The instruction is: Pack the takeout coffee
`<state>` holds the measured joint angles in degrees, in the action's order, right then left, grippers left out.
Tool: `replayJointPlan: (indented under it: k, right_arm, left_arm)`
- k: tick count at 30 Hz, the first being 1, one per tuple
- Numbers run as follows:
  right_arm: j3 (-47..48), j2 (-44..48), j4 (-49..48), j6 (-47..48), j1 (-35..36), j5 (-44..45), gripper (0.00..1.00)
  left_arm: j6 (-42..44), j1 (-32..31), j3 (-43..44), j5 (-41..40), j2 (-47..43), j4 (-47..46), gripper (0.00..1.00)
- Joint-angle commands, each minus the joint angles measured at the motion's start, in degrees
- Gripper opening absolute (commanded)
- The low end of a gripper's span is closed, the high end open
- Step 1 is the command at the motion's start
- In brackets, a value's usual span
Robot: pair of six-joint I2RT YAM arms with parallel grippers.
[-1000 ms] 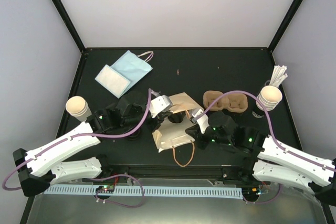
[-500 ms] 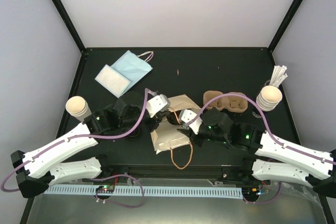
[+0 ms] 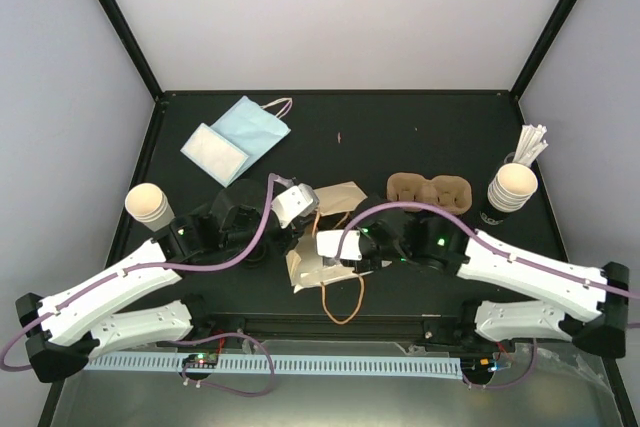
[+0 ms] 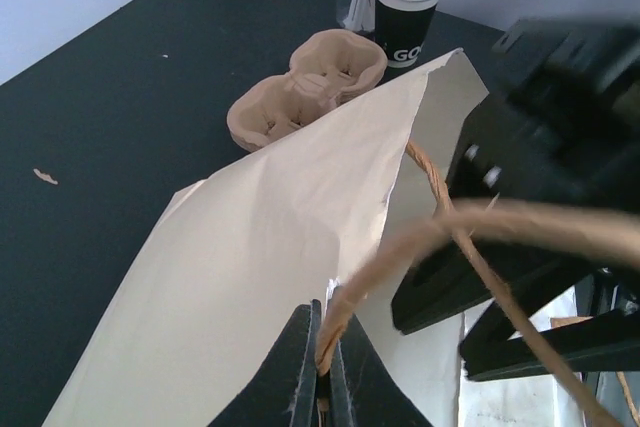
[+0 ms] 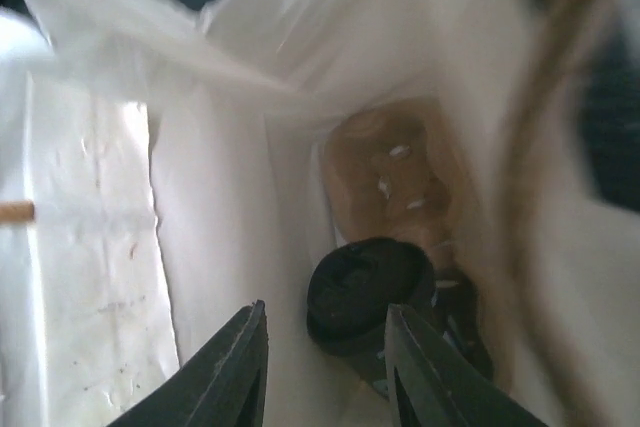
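A stack of cream-beige paper cups [image 3: 148,203] stands at the table's left, apart from both grippers. A tan paper bag [image 3: 338,196] stands upright mid-table, and it also shows in the left wrist view [image 4: 270,237]. My left gripper [image 3: 302,213] is shut on the bag's brown twine handle [image 4: 400,247] at the mouth [image 4: 322,352] and holds it up. My right gripper [image 3: 318,249] is open inside the bag's mouth [image 5: 325,362]. Just beyond its fingertips a dark cup with a black lid [image 5: 368,292] lies in the bag, with something brown [image 5: 385,177] behind it.
A brown pulp two-cup carrier [image 3: 430,190] sits right of the bag. A stack of cups with white sticks [image 3: 512,185] stands at the far right. A blue mask and a white napkin [image 3: 236,134] lie at the back left. The bag's other handle [image 3: 346,304] loops toward the front edge.
My right gripper has moved left from beside the bag into its mouth. My left gripper has drawn the handle a little left, and the bag has shifted with it.
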<state>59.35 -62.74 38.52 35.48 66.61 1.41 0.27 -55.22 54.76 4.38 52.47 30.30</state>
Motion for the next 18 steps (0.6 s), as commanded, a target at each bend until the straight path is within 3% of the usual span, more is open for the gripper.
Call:
replayJointPlan:
  k: [1,10,18]
  right_arm:
    - [0.55,-4.32,7.07,8.40,1.99,7.86,0.36]
    - [-2.82,-7.67,6.22,8.99,3.00,14.94,0.38]
    - [-4.83,-8.61,7.41,6.91,3.00,15.98,0.42]
  left_arm:
    - [-0.62,-0.28,-0.35,0.80,-0.96,-1.11,0.02]
    - [-0.55,-0.29,-0.32,1.04,-0.96,-0.84,0.01]
    - [-0.54,-0.32,-0.53,2.20,-1.01,-0.60,0.02]
